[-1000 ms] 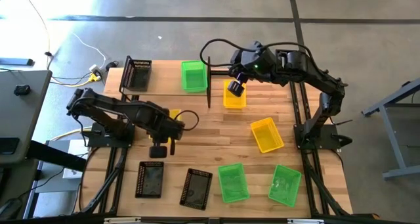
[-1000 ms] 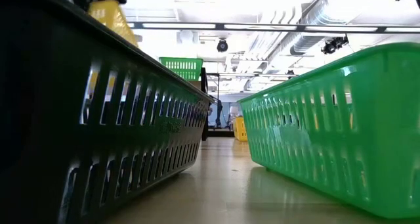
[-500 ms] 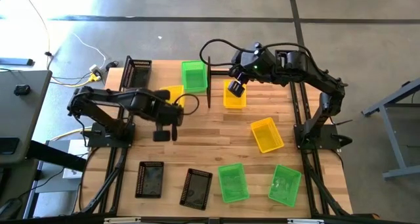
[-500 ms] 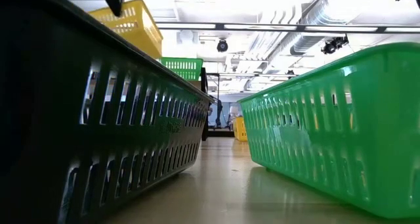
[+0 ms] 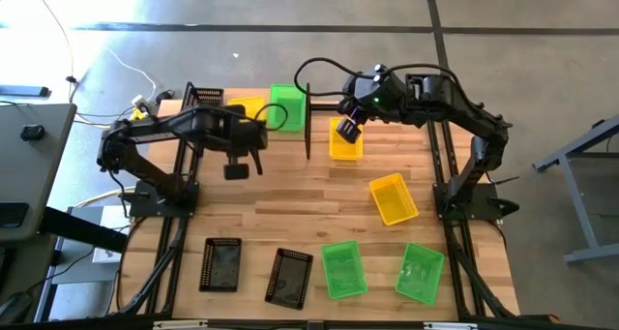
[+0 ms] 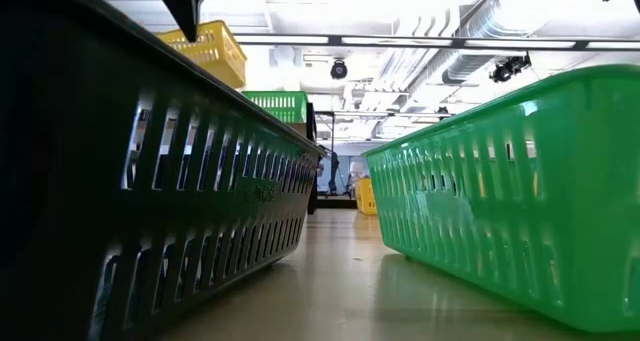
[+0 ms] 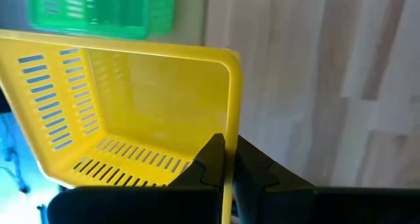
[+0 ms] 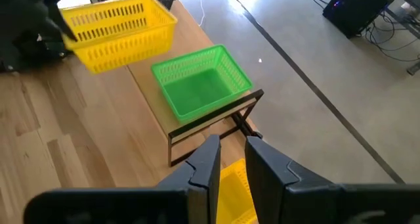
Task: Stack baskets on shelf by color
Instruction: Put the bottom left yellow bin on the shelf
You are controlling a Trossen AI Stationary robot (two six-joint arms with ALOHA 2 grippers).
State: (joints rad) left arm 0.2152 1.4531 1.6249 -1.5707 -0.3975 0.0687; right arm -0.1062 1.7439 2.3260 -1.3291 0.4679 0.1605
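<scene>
Yellow basket (image 5: 248,108) clenched by left pincer (image 7: 226,159) above shelf (image 8: 210,115); no legible writing.

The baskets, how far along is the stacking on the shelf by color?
Early stage. Done: one green basket and one black basket sit on the shelf. In hand: the left gripper is shut on a yellow basket, held above the shelf between those two; the right gripper is empty, above another yellow basket beside the shelf. Left: two yellow, two green and two black baskets on the tabletop.
</scene>
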